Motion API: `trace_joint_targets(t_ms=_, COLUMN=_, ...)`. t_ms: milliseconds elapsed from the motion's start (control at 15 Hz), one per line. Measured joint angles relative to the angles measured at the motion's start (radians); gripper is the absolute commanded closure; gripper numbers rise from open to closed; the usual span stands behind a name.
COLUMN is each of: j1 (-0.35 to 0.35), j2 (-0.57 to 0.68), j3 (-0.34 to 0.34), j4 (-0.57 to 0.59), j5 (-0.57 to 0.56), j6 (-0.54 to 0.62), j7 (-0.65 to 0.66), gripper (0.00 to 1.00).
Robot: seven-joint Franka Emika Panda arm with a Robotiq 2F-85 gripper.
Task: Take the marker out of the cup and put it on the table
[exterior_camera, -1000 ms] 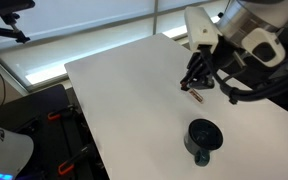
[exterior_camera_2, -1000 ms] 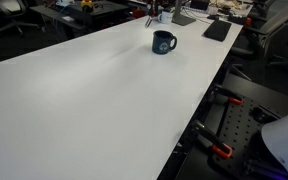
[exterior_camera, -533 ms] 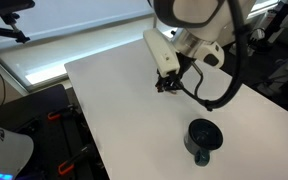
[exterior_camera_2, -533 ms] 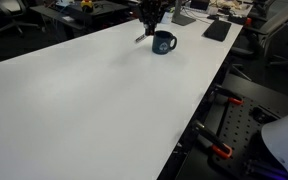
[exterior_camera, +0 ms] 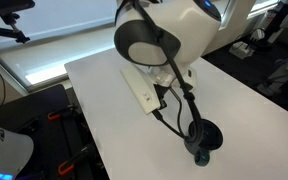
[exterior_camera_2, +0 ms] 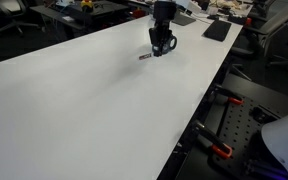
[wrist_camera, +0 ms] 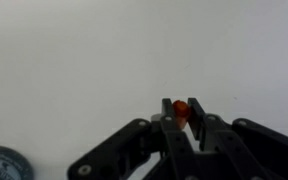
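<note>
Pincer (wrist_camera: 181,104), clamped on marker (wrist_camera: 181,113), has travelled farther across table (wrist_camera: 84,50).

The white table (exterior_camera: 99,85) is plain and flat. A black cup (exterior_camera: 204,135) with a teal handle stands on it, toward five o'clock in an exterior view. Whether the marker (exterior_camera_2: 144,56) touches the tabletop cannot be told.

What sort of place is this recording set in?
Probably an office or lab: a big white table, cluttered desks behind it, and orange-handled clamps on dark rigging beside it.
</note>
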Motion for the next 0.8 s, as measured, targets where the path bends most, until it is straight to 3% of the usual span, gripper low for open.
trace_joint_targets(t_ms=200, j1=-0.021, j2=0.01, j3=0.0, j4=-0.036, j5=0.0, j6=0.022, j7=-0.058, gripper=0.95)
trace_joint_targets(t_ms=267, j1=-0.026, j2=0.015, j3=0.0, j4=-0.041, j5=-0.001, j6=0.023, j7=-0.064, gripper=0.66)
trace_joint_targets(t_ms=333, j1=-0.029, j2=0.02, j3=0.0, j4=-0.045, j5=-0.001, j6=0.026, j7=-0.073, gripper=0.54)
trace_joint_targets(t_ms=800, j1=-0.035, j2=0.043, j3=-0.002, j4=-0.049, j5=-0.042, j6=0.027, j7=-0.062, gripper=0.04)
